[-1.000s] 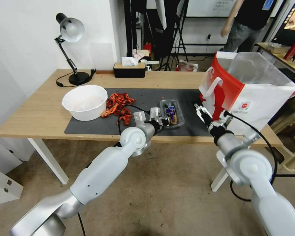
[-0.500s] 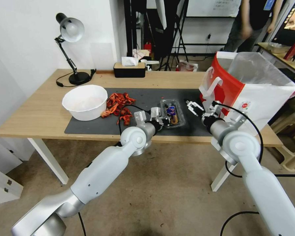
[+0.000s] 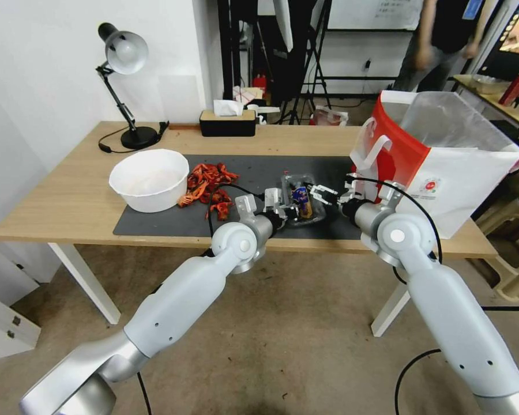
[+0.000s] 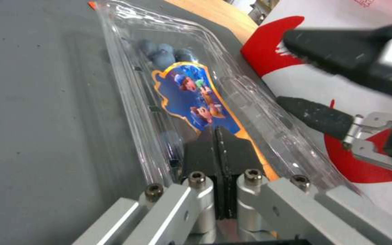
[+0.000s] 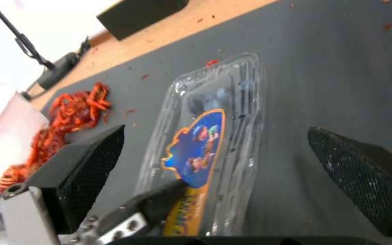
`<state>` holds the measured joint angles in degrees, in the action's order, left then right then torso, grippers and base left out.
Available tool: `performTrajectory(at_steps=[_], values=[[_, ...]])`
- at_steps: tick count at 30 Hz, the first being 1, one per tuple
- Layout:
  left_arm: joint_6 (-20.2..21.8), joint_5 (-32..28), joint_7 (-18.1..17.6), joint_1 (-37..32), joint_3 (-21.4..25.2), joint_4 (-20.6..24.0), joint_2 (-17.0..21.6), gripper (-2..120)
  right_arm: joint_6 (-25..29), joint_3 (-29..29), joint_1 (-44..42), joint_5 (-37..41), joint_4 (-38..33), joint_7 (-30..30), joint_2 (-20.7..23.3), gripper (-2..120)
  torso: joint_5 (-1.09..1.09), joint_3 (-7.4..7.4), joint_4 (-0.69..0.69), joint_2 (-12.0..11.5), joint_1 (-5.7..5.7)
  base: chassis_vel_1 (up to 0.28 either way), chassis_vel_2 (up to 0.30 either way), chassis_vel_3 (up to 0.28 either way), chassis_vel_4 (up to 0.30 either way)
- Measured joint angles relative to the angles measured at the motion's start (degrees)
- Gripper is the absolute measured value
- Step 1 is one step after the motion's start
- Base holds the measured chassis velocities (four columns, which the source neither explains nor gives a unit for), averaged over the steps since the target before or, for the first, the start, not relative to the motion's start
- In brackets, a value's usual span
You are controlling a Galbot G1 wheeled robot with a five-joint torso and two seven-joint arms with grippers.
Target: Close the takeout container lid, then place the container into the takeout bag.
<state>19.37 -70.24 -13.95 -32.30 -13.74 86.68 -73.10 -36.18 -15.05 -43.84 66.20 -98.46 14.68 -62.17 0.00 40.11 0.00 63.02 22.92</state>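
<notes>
Jaws: head view, left gripper (image 3: 286,208) shut, pressing on lid (image 3: 301,201) of one container (image 3: 303,206) on mat; right gripper (image 3: 324,193) open, moved in from bag (image 3: 438,155) to container's right edge. Left wrist: shut tips on label (image 4: 196,98). Right wrist: open fingers (image 5: 87,160) straddle container.
</notes>
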Motion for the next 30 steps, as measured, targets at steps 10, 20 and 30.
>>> performTrajectory(at_steps=[10,20,30], values=[[-0.5,-0.17,0.02,-0.27,0.29,0.19,0.03,0,-4.89,1.65,3.09,-0.26,3.12,1.38,-0.23,100,0.0,0.0,0.0,0.0,0.01,0.0,0.0,0.0,0.0],[-0.52,-0.52,-0.02,-0.34,0.31,0.78,0.43,0,-5.92,1.79,3.5,4.15,3.61,3.81,-0.94,100,0.0,0.0,0.0,0.0,0.0,0.0,0.0,0.0,0.0],[-0.61,-0.7,-0.13,-0.12,0.01,0.86,0.34,0,-5.91,1.98,3.82,7.62,4.34,5.88,-1.63,95,0.0,0.0,0.0,0.0,0.0,0.0,0.0,0.0,0.0]])
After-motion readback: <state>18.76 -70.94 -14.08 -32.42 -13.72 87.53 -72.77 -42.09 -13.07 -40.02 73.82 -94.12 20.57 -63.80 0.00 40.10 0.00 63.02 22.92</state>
